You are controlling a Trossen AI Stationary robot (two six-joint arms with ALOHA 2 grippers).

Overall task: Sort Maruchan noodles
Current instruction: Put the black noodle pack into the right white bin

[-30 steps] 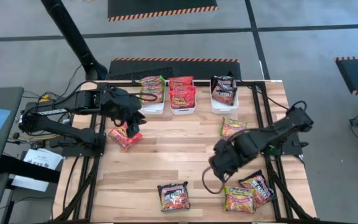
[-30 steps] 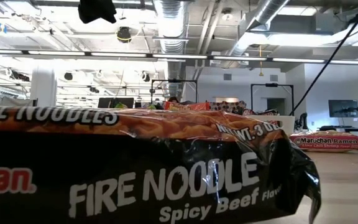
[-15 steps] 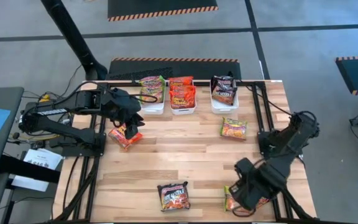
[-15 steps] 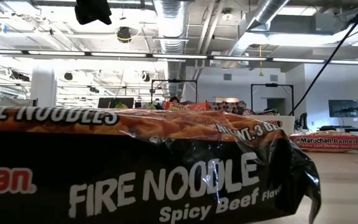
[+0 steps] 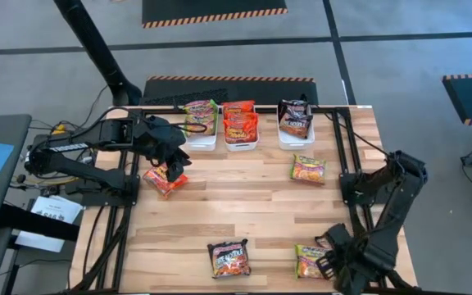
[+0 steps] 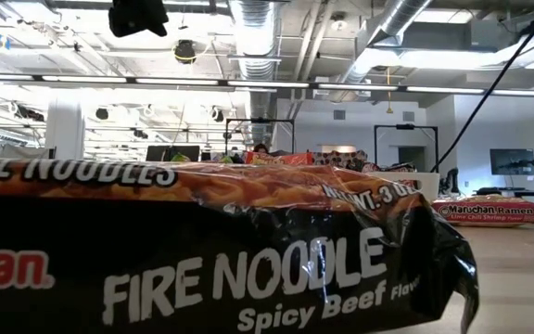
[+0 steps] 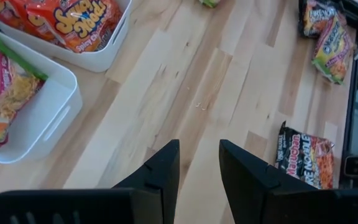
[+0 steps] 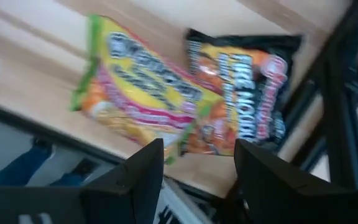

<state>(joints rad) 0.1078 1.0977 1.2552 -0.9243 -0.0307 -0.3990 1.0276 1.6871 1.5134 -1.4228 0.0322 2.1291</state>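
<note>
Right gripper (image 8: 194, 163) hangs at the table's 5 o'clock corner, jaws wide and empty, over a green packet (image 8: 138, 84) overlapping a black packet (image 8: 244, 71), probably lining up a pick. Left gripper (image 7: 197, 163) idles at 10 o'clock near the bins (image 5: 242, 143), jaws narrow, holding nothing

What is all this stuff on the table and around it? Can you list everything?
White bins: three, in a row along the table's far edge, each holding noodle packets.
Red-orange packet: one, loose, below the left gripper.
Green-yellow packets: two loose, one mid-right, one at the near right corner.
Black packets: two loose, one near centre front, one partly hidden under the right arm.
Wooden table: one, light.
Left gripper: dark, open, empty.
Right gripper: dark, open, over the near-right packets.
</note>
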